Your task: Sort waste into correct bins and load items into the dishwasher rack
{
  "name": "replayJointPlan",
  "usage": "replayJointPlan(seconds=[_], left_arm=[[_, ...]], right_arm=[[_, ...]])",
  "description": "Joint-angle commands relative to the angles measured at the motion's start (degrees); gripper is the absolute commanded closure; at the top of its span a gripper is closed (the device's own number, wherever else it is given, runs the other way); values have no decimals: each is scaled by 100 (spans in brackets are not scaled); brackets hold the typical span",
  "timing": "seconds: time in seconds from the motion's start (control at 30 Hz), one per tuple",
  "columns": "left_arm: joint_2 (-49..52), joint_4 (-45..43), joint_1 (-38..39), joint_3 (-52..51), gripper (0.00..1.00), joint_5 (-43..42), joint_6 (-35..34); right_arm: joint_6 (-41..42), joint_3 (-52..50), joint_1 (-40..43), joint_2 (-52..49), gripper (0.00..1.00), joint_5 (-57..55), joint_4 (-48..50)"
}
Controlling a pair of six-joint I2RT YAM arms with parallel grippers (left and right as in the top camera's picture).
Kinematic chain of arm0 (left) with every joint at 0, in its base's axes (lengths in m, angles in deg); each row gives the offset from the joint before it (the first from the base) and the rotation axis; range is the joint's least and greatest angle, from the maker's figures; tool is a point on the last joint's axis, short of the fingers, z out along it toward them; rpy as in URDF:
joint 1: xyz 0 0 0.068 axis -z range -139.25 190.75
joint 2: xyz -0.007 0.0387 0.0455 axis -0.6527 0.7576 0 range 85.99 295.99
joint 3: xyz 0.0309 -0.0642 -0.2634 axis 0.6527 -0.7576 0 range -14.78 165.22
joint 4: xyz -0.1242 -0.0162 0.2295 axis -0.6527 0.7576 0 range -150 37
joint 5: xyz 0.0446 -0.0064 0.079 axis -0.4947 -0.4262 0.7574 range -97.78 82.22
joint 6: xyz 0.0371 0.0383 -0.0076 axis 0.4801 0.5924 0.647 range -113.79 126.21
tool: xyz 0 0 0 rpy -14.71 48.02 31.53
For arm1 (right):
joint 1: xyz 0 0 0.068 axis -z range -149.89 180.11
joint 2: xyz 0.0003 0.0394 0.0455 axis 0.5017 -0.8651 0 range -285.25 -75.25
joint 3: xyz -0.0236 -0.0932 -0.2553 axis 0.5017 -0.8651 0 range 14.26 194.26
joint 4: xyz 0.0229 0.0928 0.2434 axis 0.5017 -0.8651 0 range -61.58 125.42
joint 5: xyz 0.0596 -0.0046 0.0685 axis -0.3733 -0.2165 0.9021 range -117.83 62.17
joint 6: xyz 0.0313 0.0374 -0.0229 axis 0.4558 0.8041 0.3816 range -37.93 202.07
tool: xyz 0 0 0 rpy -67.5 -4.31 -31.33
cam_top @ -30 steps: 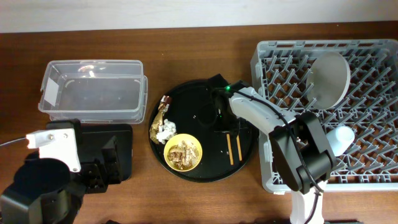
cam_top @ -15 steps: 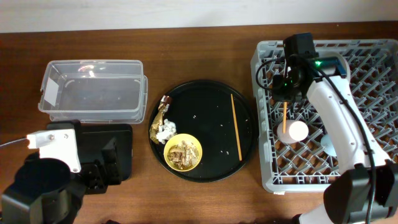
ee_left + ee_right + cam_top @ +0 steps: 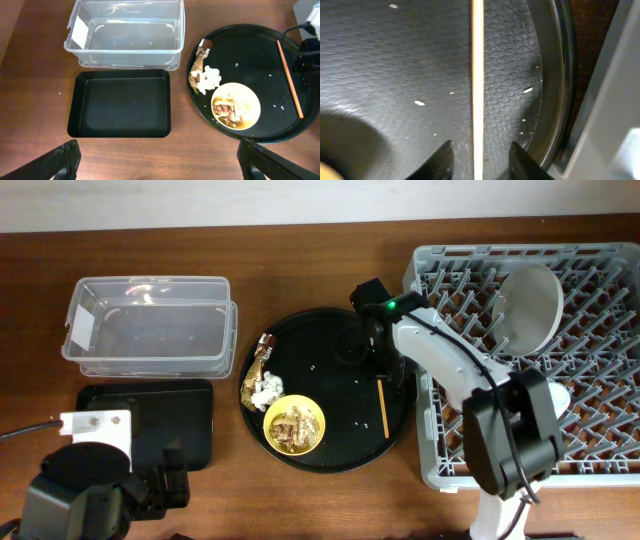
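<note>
right pincer [image 3: 481, 160] open astride chopstick [image 3: 477, 60], round tray [image 3: 561, 75] rim and grey rack [image 3: 615, 100] close alongside

no legible text or numbers, white label [image 3: 79, 32] on clear box [image 3: 127, 58] too small to read

Black tray [image 3: 335, 395], yellow bowl [image 3: 270, 423]

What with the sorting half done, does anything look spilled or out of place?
Pale specks are scattered across the round black tray, and a wrapper and crumpled paper lie loose at its left rim beside the yellow bowl of food scraps. Nothing looks damaged.
</note>
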Motion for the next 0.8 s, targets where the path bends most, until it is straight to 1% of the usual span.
replayJointPlan(seconds=[0.0, 0.03, 0.07, 0.1, 0.13, 0.2, 0.3, 0.37, 0.4, 0.47, 0.53, 0.57, 0.6, 0.63, 0.7, 0.77], left_arm=[[-13, -4, -9, -2, 0, 79, -59], [-13, -4, -9, -2, 0, 79, -57], [-13, -4, -9, -2, 0, 79, -57], [-13, -4, -9, -2, 0, 79, -57], [-13, -4, -9, 0, 0, 79, -59], [-13, -4, -9, -2, 0, 79, -57], [-13, -4, -9, 0, 0, 79, -57], [-13, -4, -9, -2, 0, 79, -57], [-13, -4, -9, -2, 0, 79, -57], [-13, -4, -9, -2, 0, 79, -59], [-13, -4, -9, 0, 0, 79, -59], [-13, -4, -9, -2, 0, 79, -57], [-13, -4, -9, -2, 0, 79, -57], [-13, -4, -9, -2, 0, 79, -57], [-13, -7, -9, -2, 0, 79, -57], [-13, -4, -9, -2, 0, 79, -57]], right_arm=[[2, -72, 63, -518, 72, -87, 42], [-68, -149, 61, -603, 74, -63, 109], [-129, -323, 63, -693, 79, 129, 247], [-238, -494, 63, -702, 88, 372, 420], [-240, -492, 63, -697, 95, 367, 387], [-302, -382, 63, -448, 96, 367, 240], [-367, -72, 109, 872, 96, 199, 105], [-514, -59, 474, 1996, 96, -234, 107], [-839, -59, 804, 2253, 96, -284, 105], [-1384, -151, 1287, 2118, 96, -284, 181], [-1423, -221, 1515, 1513, 96, -264, 192], [-1419, -221, 1515, 1403, 77, -79, 190], [-1399, -190, 1517, 1493, 63, -55, 168], [-1397, -92, 1515, 1687, 58, -13, 59], [-1401, 295, 1515, 2677, 52, 575, -402], [-1403, 343, 1515, 4242, 48, 1333, -702]])
